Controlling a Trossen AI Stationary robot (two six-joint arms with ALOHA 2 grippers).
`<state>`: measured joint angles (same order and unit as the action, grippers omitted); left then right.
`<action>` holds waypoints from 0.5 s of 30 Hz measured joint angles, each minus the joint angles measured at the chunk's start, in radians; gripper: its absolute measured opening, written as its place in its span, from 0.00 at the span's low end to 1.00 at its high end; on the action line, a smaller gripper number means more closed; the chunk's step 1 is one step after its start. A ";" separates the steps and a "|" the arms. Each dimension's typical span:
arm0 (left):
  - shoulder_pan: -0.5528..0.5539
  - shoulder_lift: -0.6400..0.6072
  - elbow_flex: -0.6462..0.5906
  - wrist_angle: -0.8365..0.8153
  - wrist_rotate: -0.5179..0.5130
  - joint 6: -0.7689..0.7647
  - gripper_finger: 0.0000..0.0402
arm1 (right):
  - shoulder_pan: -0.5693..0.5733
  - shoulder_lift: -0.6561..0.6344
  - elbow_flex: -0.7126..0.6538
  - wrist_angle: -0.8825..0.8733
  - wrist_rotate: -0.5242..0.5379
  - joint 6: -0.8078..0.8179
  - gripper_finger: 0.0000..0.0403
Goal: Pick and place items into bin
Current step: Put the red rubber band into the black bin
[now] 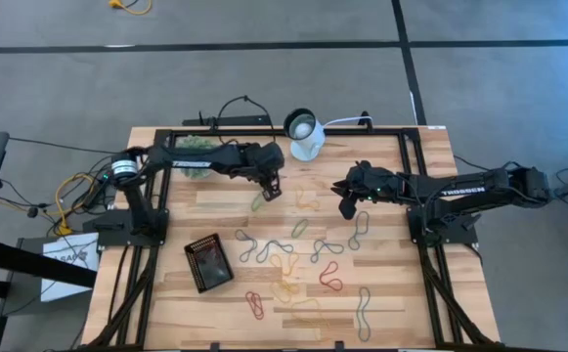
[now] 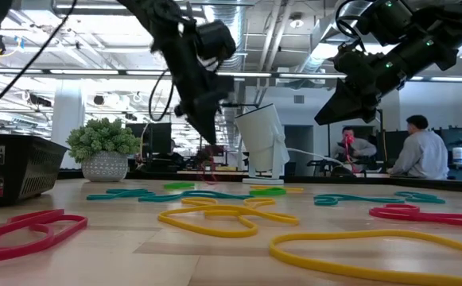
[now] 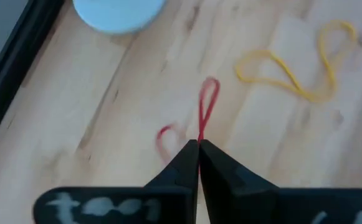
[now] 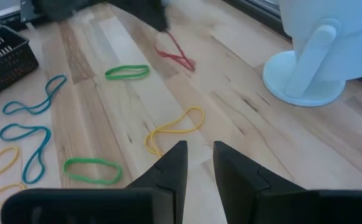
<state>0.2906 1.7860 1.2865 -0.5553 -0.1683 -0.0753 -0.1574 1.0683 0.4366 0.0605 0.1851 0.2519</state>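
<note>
Item: thin red rubber loop, soft and very light. It is hanging from the left gripper, whose jaws are pressed together and pinching one strand; the loop's lower end is trailing toward the wooden bench. It is sitting in the far middle of the bench, near the white round lamp-like device.

Handling, as judged: the loop is limp, stretching and swinging freely, so it is likely snagging or slipping if carried fast. A pinch across a single strand near one end is looking sufficient; no risk of breakage.

Remaining stock: green, yellow, teal and red loops are lying scattered flat across the middle and near part of the bench. Their flatness is making a low, close pinch necessary.

Destination: small shallow black rectangular bin, sitting near-left on the bench, well apart from the held loop.

Right gripper: hovering above the right middle of the bench, jaws spread, holding nothing, with a yellow loop just ahead.
</note>
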 joint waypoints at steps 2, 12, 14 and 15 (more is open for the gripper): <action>-0.015 -0.044 0.000 -0.065 -0.002 0.001 0.00 | 0.000 0.000 0.000 0.000 0.000 0.010 0.18; -0.250 -0.364 0.000 -0.453 -0.102 -0.239 0.00 | 0.000 0.000 0.000 0.000 0.000 0.011 0.18; -0.331 -0.430 0.001 -0.515 -0.107 -0.327 0.00 | 0.000 0.000 0.000 0.000 0.000 0.011 0.18; -0.372 -0.458 0.001 -0.543 -0.107 -0.372 0.00 | 0.000 0.000 0.000 0.000 0.000 0.010 0.18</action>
<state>-0.0813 1.3278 1.2873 -1.0988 -0.2751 -0.4476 -0.1574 1.0683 0.4366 0.0605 0.1852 0.2623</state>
